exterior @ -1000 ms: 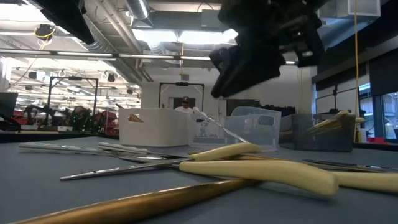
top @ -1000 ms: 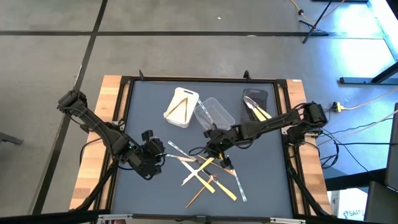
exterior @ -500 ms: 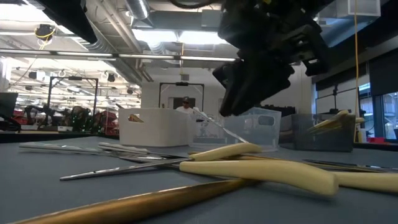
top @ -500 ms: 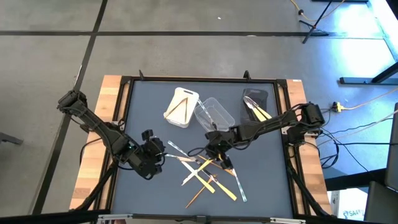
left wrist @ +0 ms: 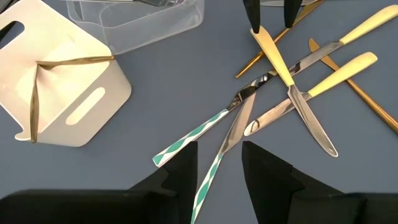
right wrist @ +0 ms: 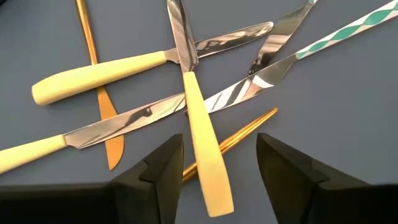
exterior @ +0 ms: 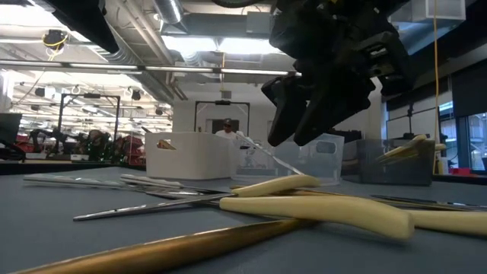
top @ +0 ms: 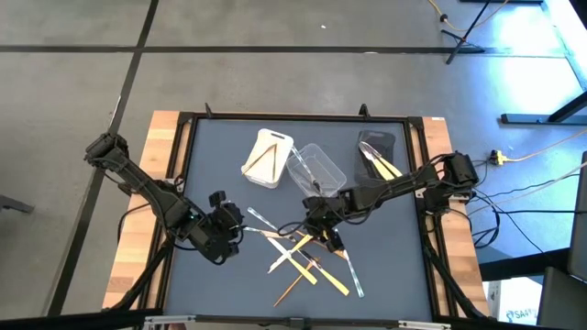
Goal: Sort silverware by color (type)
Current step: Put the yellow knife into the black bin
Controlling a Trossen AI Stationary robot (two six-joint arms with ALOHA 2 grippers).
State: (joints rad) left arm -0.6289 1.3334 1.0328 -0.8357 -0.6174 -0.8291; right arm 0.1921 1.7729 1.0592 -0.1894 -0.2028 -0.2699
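Note:
The silverware (top: 303,257) lies crossed in a loose pile on the dark mat: cream-handled knives (right wrist: 202,137), green-and-white striped pieces (left wrist: 193,137) and thin gold ones (right wrist: 93,62). My right gripper (right wrist: 219,142) hovers open over the pile's far side. Its fingers stand on either side of one cream knife handle without touching it. My left gripper (left wrist: 219,149) is open left of the pile, and a striped handle (left wrist: 208,180) shows between its fingers below them. In the low view the right gripper (exterior: 300,125) hangs above the cutlery.
Three tubs stand behind the pile. The white tub (top: 266,158) holds gold pieces and the clear tub (top: 316,168) is in the middle. The dark grey tub (top: 376,151) holds cream-handled pieces. A black frame (top: 183,183) borders the mat. A person shows far off in the room (exterior: 225,129).
My right gripper has opened its fingers. It has come down and a little toward the table's near edge, over the cream-handled knife. The silverware has stayed where it lay.

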